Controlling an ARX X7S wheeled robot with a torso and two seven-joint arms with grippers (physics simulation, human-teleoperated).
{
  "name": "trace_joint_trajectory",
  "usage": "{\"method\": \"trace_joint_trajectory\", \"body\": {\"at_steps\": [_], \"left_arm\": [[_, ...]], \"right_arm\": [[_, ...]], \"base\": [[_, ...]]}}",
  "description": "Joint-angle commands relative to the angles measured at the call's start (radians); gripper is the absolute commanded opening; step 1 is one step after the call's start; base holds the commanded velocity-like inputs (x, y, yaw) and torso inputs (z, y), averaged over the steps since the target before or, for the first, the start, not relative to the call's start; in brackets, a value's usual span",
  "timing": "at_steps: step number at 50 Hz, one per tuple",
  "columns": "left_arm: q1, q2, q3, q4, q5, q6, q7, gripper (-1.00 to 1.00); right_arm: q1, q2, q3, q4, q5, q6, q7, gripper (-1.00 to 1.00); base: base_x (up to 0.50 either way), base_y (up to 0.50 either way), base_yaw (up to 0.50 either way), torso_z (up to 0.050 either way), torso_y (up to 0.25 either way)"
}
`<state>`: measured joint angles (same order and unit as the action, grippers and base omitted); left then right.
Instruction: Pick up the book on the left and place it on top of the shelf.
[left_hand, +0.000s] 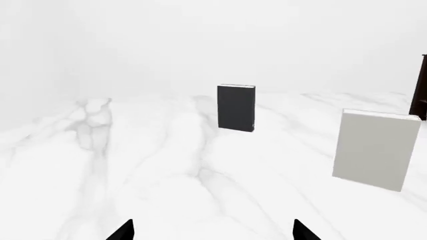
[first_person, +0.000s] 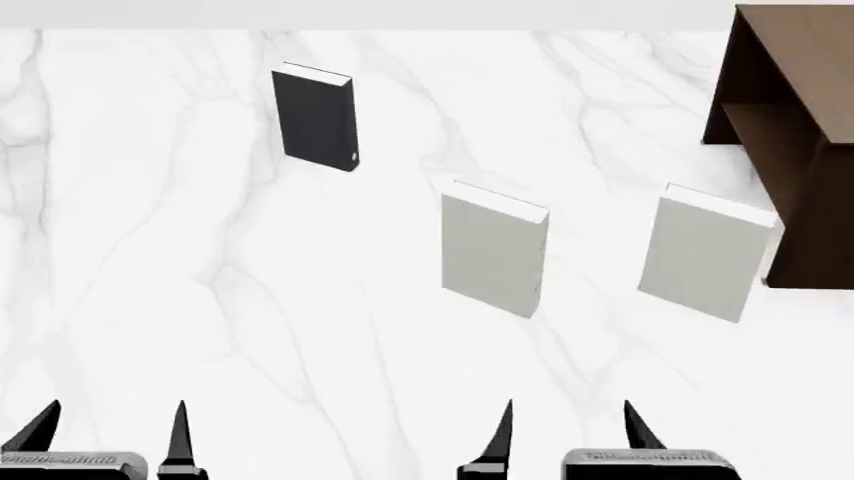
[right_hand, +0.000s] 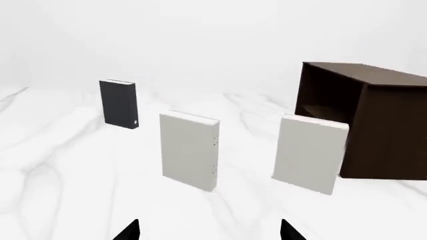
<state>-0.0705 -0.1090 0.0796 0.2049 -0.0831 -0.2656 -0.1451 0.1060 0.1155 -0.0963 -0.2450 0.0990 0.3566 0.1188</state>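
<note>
The black book (first_person: 316, 118) stands upright at the far left of the white marble table, with a small white dot low on its spine. It also shows in the left wrist view (left_hand: 236, 108) and the right wrist view (right_hand: 119, 104). The dark brown shelf (first_person: 790, 120) stands at the far right, also seen in the right wrist view (right_hand: 363, 117). My left gripper (first_person: 110, 432) is open and empty near the front edge, well short of the book; it shows in its own wrist view (left_hand: 212, 231). My right gripper (first_person: 567, 428) is open and empty too, as its wrist view (right_hand: 208, 230) shows.
Two light grey-white books stand upright: one in the middle (first_person: 493, 250) and one to the right (first_person: 705, 252), close in front of the shelf. The marble table (first_person: 200, 300) stretches wide to the left of them.
</note>
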Motion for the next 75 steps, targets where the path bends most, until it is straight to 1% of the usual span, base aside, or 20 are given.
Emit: {"method": "trace_joint_trajectory", "body": {"at_steps": [1, 2, 3, 6, 7, 10, 11, 14, 15, 20, 25, 35, 41, 75], "left_arm": [[-0.285, -0.083, -0.023, 0.437, -0.051, -0.574, -0.015, 1.0], [-0.327, -0.089, -0.024, 0.46, -0.057, -0.632, -0.014, 1.0], [-0.423, -0.103, -0.025, 0.501, -0.078, -0.766, -0.002, 1.0], [-0.534, -0.13, 0.008, 0.521, -0.068, -0.889, -0.009, 1.0], [-0.603, -0.122, -0.013, 0.522, -0.101, -0.988, 0.016, 1.0], [-0.675, -0.124, -0.02, 0.519, -0.112, -1.046, 0.024, 1.0], [-0.71, -0.135, -0.005, 0.499, -0.103, -1.045, 0.02, 1.0], [-0.74, -0.142, 0.007, 0.456, -0.087, -1.018, 0.008, 1.0], [-0.754, -0.14, 0.0, 0.428, -0.089, -1.009, 0.012, 1.0], [-0.751, -0.139, -0.008, 0.362, -0.081, -0.964, 0.008, 1.0], [-0.762, -0.144, -0.009, 0.329, -0.08, -0.959, 0.008, 1.0], [-0.766, -0.146, -0.015, 0.311, -0.081, -0.947, 0.004, 1.0], [-0.773, -0.148, -0.019, 0.314, -0.085, -0.955, 0.003, 1.0], [-0.775, -0.153, -0.018, 0.298, -0.092, -0.943, -0.009, 1.0]], "right_arm": [[0.32, 0.057, 0.009, -0.355, 0.091, 0.659, 0.002, 1.0], [0.363, 0.052, 0.024, -0.36, 0.115, 0.728, -0.007, 1.0], [0.47, 0.04, 0.064, -0.371, 0.171, 0.878, -0.036, 1.0], [0.6, 0.04, 0.07, -0.384, 0.181, 1.016, -0.024, 1.0], [0.686, 0.042, 0.074, -0.38, 0.191, 1.086, -0.027, 1.0], [0.785, 0.044, 0.085, -0.366, 0.198, 1.146, -0.026, 1.0], [0.832, 0.056, 0.068, -0.353, 0.188, 1.153, -0.015, 1.0], [0.876, 0.059, 0.063, -0.322, 0.19, 1.178, -0.011, 1.0], [0.89, 0.054, 0.081, -0.31, 0.199, 1.186, -0.02, 1.0], [0.87, 0.062, 0.071, -0.291, 0.203, 1.154, -0.023, 1.0], [0.887, 0.062, 0.066, -0.296, 0.211, 1.17, -0.019, 1.0], [0.888, 0.075, 0.045, -0.252, 0.209, 1.139, -0.01, 1.0], [0.891, 0.074, 0.029, -0.253, 0.215, 1.148, -0.005, 1.0], [0.886, 0.084, 0.015, -0.232, 0.242, 1.13, 0.011, 1.0]], "base": [[0.0, 0.0, 0.0, 0.0, 0.0], [0.0, 0.0, 0.0, 0.0, 0.0], [0.0, 0.0, 0.0, 0.0, 0.0], [0.0, 0.0, 0.0, 0.0, 0.0], [0.0, 0.0, 0.0, 0.0, 0.0], [0.0, 0.0, 0.0, 0.0, 0.0], [0.0, 0.0, 0.0, 0.0, 0.0], [0.0, 0.0, 0.0, 0.0, 0.0], [0.0, 0.0, 0.0, 0.0, 0.0], [0.38, 0.0, 0.0, 0.0, 0.0], [0.5, 0.0, 0.0, 0.0, 0.0], [0.5, 0.0, 0.0, 0.0, 0.0], [0.5, 0.0, 0.0, 0.0, 0.003], [0.5, 0.0, 0.0, 0.0, 0.001]]}}
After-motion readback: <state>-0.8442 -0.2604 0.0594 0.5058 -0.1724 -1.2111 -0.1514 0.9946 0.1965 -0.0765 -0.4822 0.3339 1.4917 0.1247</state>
